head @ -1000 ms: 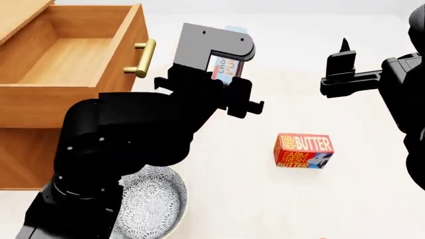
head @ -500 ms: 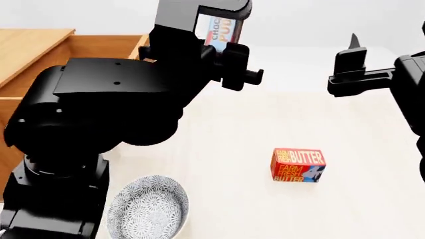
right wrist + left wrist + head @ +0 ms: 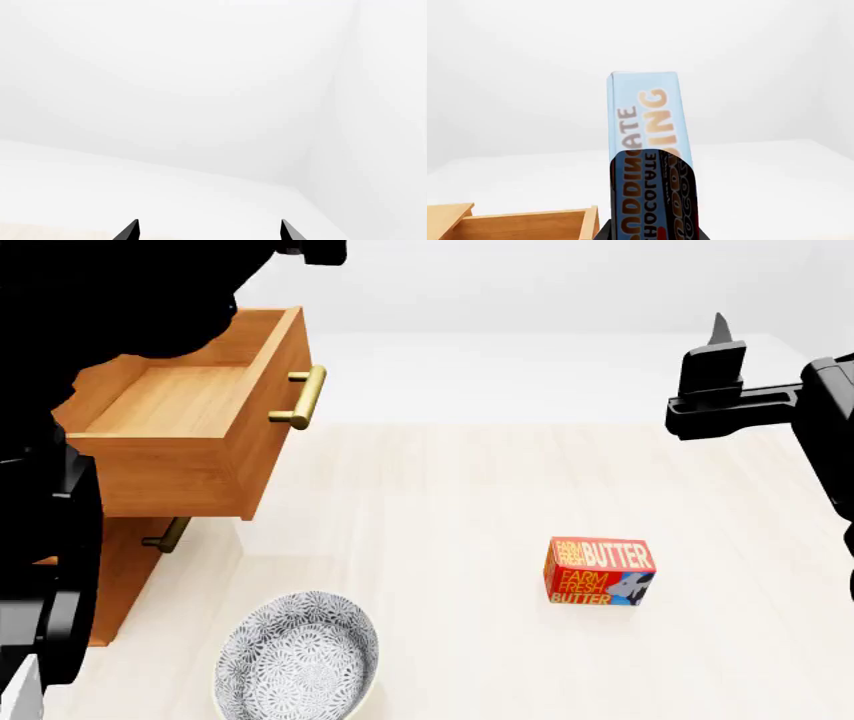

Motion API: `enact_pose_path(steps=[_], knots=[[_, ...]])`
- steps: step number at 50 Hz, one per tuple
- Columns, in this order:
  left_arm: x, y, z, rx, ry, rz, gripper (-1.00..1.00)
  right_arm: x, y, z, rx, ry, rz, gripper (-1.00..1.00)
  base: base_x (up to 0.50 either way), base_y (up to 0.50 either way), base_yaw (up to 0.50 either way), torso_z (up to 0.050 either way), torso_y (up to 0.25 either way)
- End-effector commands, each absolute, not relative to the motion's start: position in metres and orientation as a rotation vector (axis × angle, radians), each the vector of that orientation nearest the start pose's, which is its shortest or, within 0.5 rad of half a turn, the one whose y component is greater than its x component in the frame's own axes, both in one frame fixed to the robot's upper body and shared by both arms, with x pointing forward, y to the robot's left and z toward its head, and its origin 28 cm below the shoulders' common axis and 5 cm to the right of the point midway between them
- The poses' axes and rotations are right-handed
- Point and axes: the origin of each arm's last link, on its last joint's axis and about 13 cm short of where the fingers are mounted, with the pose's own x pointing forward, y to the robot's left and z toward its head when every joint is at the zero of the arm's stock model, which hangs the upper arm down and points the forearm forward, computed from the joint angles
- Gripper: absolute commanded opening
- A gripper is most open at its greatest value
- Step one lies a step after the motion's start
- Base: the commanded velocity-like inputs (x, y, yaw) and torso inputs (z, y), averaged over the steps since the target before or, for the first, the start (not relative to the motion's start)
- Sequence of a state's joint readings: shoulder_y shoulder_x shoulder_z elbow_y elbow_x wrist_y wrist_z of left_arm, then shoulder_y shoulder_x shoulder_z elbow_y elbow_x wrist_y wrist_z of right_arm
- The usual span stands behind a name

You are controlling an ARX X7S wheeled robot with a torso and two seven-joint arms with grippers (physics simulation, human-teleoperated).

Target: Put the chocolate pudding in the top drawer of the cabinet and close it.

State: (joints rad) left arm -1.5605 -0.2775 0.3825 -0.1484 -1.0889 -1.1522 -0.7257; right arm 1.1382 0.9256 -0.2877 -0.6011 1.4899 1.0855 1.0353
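Observation:
The chocolate pudding, a thin blue box with a dark brown lower part and orange lettering, stands upright in my left gripper, which is shut on its lower end. In the left wrist view a corner of the open top drawer lies below and beside the box. In the head view the top drawer of the cabinet stands pulled out with its brass handle. My left arm covers the upper left there and its gripper is out of that frame. My right gripper hangs open and empty at the right, fingertips apart.
A red-orange butter box lies on the pale table right of centre. A patterned grey bowl sits near the front edge, below the drawer. The lower drawer's handle shows under the open drawer.
My left arm has risen and swung left towards the drawer, taking the pudding out of the head view's top. The open drawer shows again. The right arm has barely moved.

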Motion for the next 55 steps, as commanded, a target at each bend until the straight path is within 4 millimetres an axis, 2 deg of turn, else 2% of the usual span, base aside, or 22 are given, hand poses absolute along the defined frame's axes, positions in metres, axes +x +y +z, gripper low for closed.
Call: enact_pose_path(steps=[1,12,24,32,55], knots=[[0.332,0.221,0.400,0.031,-0.065,0.078,-1.00,0.212,-0.161,0.307,-0.266,-0.148,-0.169,1.00,0.00,0.00,0.00,0.000,0.000],[0.345,0.248,0.387,0.052,-0.015,0.184,-1.00,0.214,-0.159,0.308,-0.266,-0.149,-0.163,1.00,0.00,0.00,0.00,0.000,0.000],[0.366,0.265,0.358,0.033,0.066,0.266,-1.00,0.218,-0.156,0.307,-0.274,-0.140,-0.155,1.00,0.00,0.00,0.00,0.000,0.000],[0.378,0.270,0.337,0.026,0.118,0.294,-1.00,0.220,-0.155,0.307,-0.272,-0.135,-0.155,1.00,0.00,0.00,0.00,0.000,0.000],[0.411,0.275,0.303,0.038,0.226,0.368,-1.00,0.222,-0.155,0.305,-0.274,-0.127,-0.152,1.00,0.00,0.00,0.00,0.000,0.000]])
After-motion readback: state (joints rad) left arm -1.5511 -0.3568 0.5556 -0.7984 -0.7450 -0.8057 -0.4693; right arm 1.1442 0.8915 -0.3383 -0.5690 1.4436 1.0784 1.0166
